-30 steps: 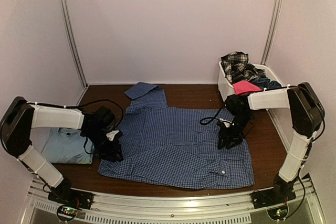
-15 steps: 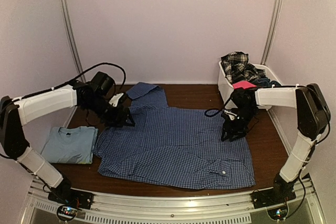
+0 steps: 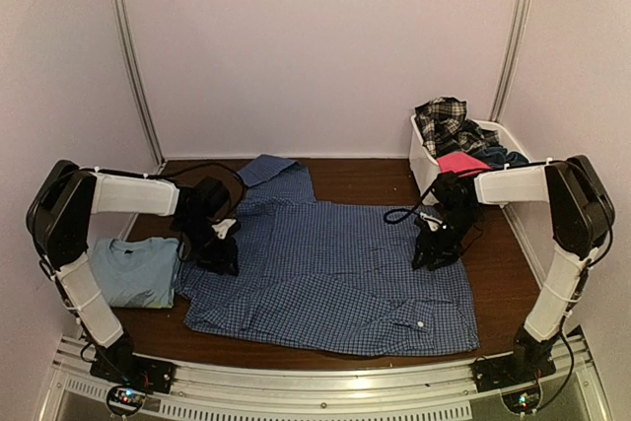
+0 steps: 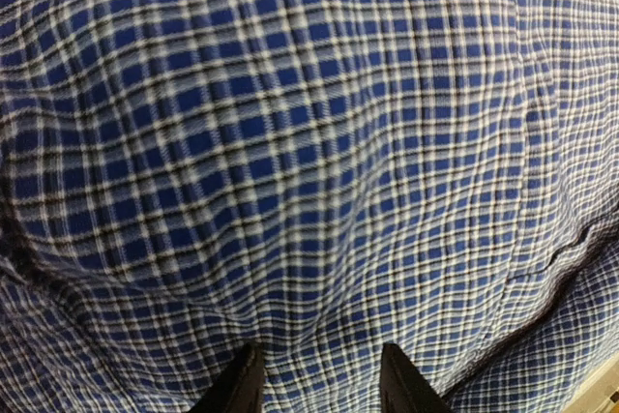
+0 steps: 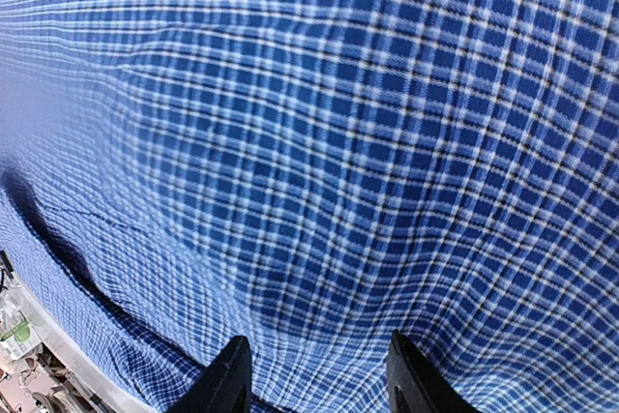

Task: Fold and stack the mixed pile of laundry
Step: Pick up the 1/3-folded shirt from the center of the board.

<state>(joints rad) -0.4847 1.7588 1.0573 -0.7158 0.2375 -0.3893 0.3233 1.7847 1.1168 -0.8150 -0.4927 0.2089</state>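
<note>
The brown surface point(image 3: 345, 179) carried the blue small-check shirt point(image 3: 335, 273) spread flat across its middle, with 1 part lying out toward the far left. A light blue T-shirt point(image 3: 133, 271) lay folded at the near left, just beside the shirt's left edge. The white basket point(image 3: 424, 167) at the far right held the other garments, a black-white plaid piece point(image 3: 444, 120) on top and a hot pink piece point(image 3: 461, 162) below it.

The left arm point(image 3: 128, 194) was down on the shirt's left edge and the right arm point(image 3: 508, 184) on its right side, roughly level with each other. In each wrist view the 2 fingers, left point(image 4: 237, 389) and right point(image 5: 227, 379), stood partly apart with check cloth across the gap and creases running toward it. Whether either pair of jaws had nipped a fold or only rested on the cloth, I cannot tell.

The step looked like a side fold. It would go best with both jaws catching 1 layer only, lifting evenly and carrying the edges inward low. The left side needed care not to drag the folded T-shirt.
</note>
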